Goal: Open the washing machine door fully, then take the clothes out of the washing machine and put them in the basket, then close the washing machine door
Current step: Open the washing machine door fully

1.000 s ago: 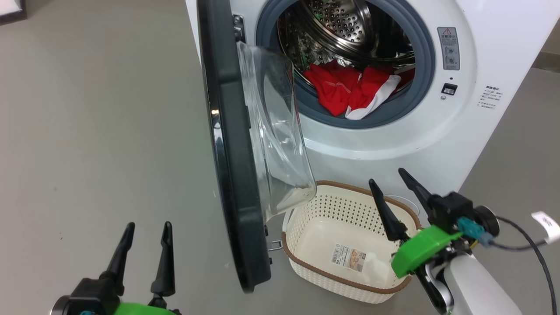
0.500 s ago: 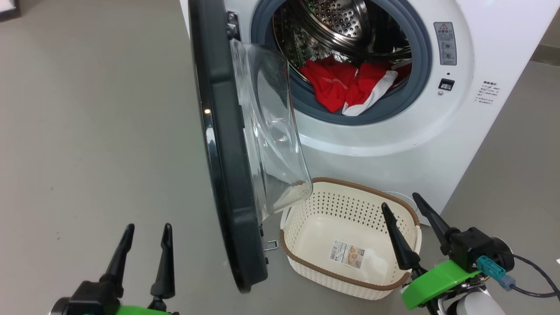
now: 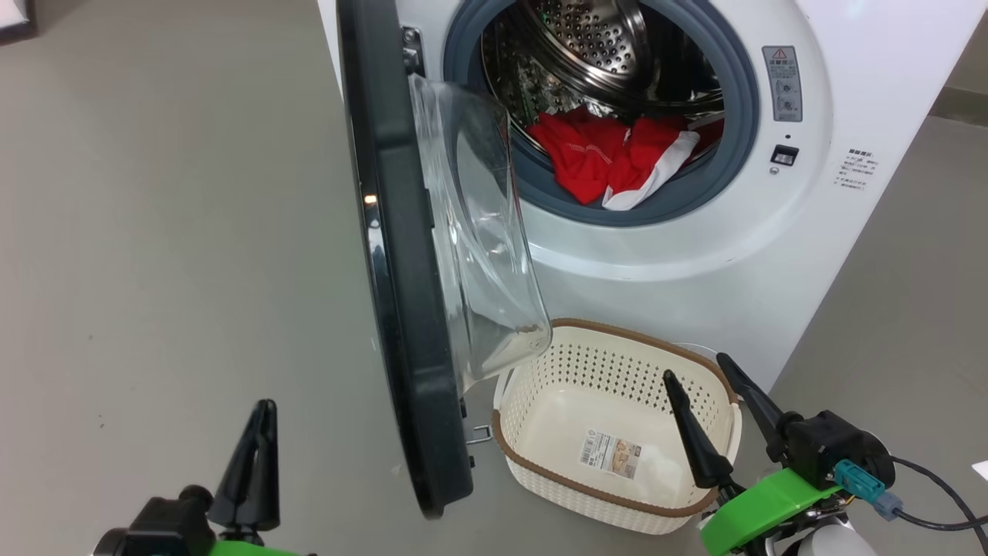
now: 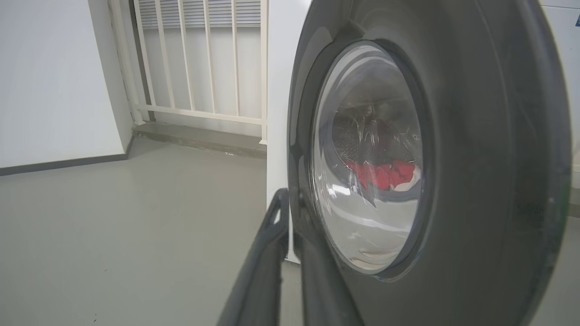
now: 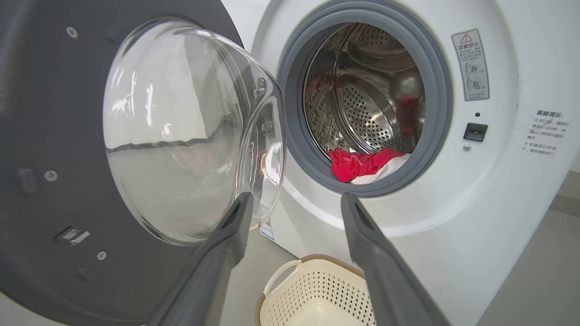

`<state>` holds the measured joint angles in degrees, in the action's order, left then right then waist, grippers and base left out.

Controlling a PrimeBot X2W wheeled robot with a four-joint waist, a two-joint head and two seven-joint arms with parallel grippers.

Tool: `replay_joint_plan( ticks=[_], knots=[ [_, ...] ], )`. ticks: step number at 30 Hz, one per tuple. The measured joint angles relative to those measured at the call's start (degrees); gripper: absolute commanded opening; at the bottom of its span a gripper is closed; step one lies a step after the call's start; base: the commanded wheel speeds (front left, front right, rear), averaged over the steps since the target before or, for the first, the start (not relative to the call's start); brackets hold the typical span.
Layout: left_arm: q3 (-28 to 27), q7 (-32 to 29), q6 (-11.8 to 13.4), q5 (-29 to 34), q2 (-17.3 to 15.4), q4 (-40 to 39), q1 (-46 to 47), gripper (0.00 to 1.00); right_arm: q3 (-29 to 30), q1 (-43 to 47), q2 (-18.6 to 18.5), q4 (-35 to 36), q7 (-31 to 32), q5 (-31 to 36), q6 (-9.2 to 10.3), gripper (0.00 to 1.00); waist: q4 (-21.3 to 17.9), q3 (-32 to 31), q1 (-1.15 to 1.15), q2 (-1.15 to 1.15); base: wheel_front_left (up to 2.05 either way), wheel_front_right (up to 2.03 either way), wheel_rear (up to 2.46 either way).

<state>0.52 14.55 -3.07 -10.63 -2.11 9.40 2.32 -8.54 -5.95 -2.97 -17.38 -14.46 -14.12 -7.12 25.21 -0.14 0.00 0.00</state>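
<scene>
The washing machine (image 3: 772,232) had its door (image 3: 401,309) standing out edge-on between the arms, the basket (image 3: 602,363) empty below. The clothes (image 3: 587,154) lay in the drum, up ahead of the nearer right jaws, which were spread wide and empty. The left jaws were pinched together, holding nothing.

Grey floor (image 3: 193,232): washing machine (image 3: 695,255), basket (image 3: 594,363) just beside.

Washing machine door (image 3: 405,324): stands edge-on, its glass bowl overhanging the left end of the basket (image 3: 602,363). Washing machine (image 3: 679,255) mouth: open to the front, above the basket. Floor (image 3: 154,232) left of door: bare.
</scene>
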Motion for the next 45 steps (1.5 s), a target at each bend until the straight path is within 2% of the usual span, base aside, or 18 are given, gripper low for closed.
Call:
replay_joint_plan(
  ticks=[8,19,27,36,45],
  knots=[
    [0.14,0.0,-0.08,0.52,-0.67,-3.98,0.31,0.0,-0.1,-0.01,0.01,-1.05,0.0,-0.34,0.0,1.0,-0.02,-0.4,0.0,0.0,0.0,0.0,0.0],
    [1.67,-2.87,-0.08,3.37,-3.8,-19.51,6.15,0.0,-0.36,-0.01,0.04,-1.88,0.0,-1.03,0.0,1.0,-0.55,-1.01,0.0,0.0,0.0,0.0,0.0],
    [8.64,-6.73,-1.37,2.6,-2.78,-28.8,8.56,0.0,-0.31,-0.02,0.07,-2.32,0.0,-1.02,0.0,1.0,-1.74,-0.87,0.0,0.0,0.0,0.0,0.0],
    [19.75,-11.31,-3.22,-1.42,-2.11,-26.55,8.72,0.0,-0.99,-0.04,0.05,-2.59,0.0,-1.54,0.0,1.0,-2.75,0.07,0.0,0.0,0.0,0.0,0.0],
    [21.97,-14.32,-3.6,-7.08,-2.78,-19.73,8.65,0.0,-0.99,-0.1,0.05,-3.2,0.0,-1.54,0.0,1.0,-3.22,1.32,0.01,0.0,0.0,0.0,0.0]
  ],
)
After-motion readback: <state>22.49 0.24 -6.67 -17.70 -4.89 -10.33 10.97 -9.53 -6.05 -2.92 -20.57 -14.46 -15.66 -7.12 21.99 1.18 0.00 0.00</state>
